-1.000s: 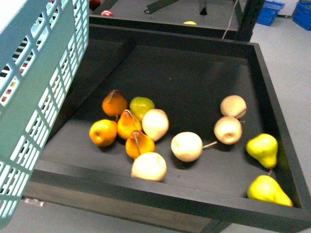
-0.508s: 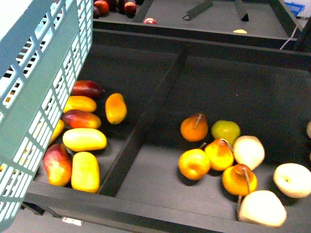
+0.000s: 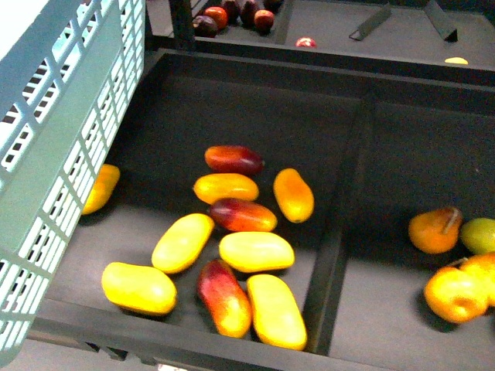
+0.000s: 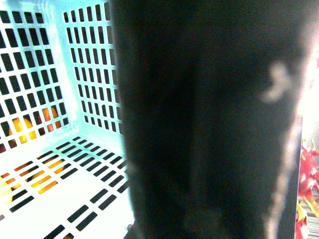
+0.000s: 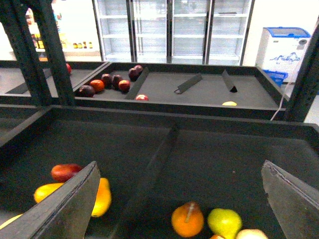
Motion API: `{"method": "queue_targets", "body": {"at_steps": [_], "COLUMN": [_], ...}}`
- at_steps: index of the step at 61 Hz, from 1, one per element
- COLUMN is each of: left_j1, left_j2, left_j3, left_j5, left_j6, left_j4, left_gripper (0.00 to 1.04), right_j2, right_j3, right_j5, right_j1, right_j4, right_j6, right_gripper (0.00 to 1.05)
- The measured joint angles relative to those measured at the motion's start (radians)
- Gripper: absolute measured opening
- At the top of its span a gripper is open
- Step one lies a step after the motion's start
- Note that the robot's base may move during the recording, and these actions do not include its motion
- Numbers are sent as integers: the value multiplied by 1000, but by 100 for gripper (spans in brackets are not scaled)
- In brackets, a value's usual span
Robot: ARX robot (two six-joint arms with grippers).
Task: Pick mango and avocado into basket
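Note:
The pale teal basket (image 3: 54, 154) fills the left of the front view, raised and tilted, and my left gripper is shut on it. In the left wrist view a dark blurred shape (image 4: 199, 124) hides the jaws, beside the basket's slotted inside (image 4: 55, 74). Several yellow mangoes lie in the bin's left compartment, among them a plain yellow one (image 3: 257, 251) and one shading to orange (image 3: 293, 195) by the divider. No avocado shows. My right gripper (image 5: 179, 199) hangs open above the divider (image 5: 154, 164), holding nothing, with the orange-tinted mango (image 5: 102, 196) near one finger.
Red-blushed mangoes (image 3: 243, 214) lie among the yellow ones. Orange pears (image 3: 435, 229) and a green pear (image 3: 479, 234) fill the right compartment past the divider (image 3: 340, 232). The bin's front wall (image 3: 178, 340) is raised. A farther bin holds dark red fruit (image 3: 232, 14).
The front view has swung left. The pear compartment has slid to the right edge and the mango compartment now fills the middle. The basket keeps its place at the left.

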Motion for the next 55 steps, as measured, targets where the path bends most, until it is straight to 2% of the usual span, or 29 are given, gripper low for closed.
{"method": "queue_targets", "body": {"at_steps": [55], "left_j1": [0], "left_j2": [-3], "left_j3": [0], "left_j5": [-3], "left_j6": [1], "left_j4": [-1], "left_gripper": [5], "right_j2": [0], "right_j3": [0], "right_j5": [-1], "right_j1": [0], "right_j4": [1], "right_j6": [0], "right_gripper": [97]}}
